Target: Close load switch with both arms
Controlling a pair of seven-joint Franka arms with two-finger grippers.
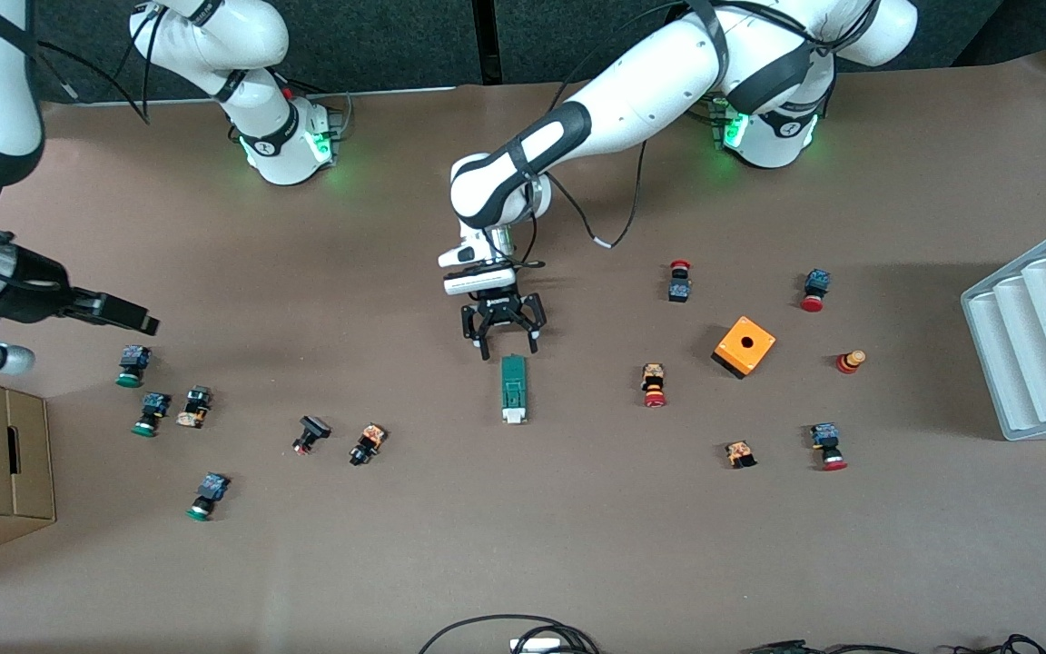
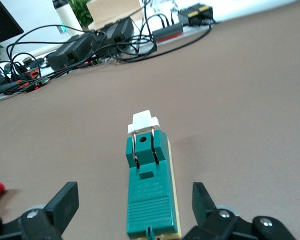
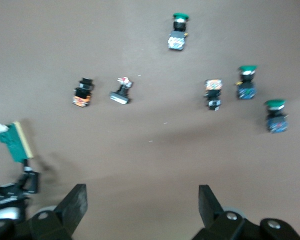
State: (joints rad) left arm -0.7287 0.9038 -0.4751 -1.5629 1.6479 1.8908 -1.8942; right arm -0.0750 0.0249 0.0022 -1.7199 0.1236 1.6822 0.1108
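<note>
The load switch lay flat mid-table, its white slider at the end nearer the front camera. The left gripper hung just above its green end, fingers spread wide and holding nothing. The right gripper was moving over the green-capped buttons at its own end of the table, open and empty.

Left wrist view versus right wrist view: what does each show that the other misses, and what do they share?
Only the left wrist view shows the load switch up close, lying between the open left gripper's fingers with its white sliding piece at the end away from the gripper, plus cables at the table's edge. Only the right wrist view shows the green-capped push buttons and the open right gripper over bare table. Both show the load switch and the left gripper, small in the right wrist view.
</note>
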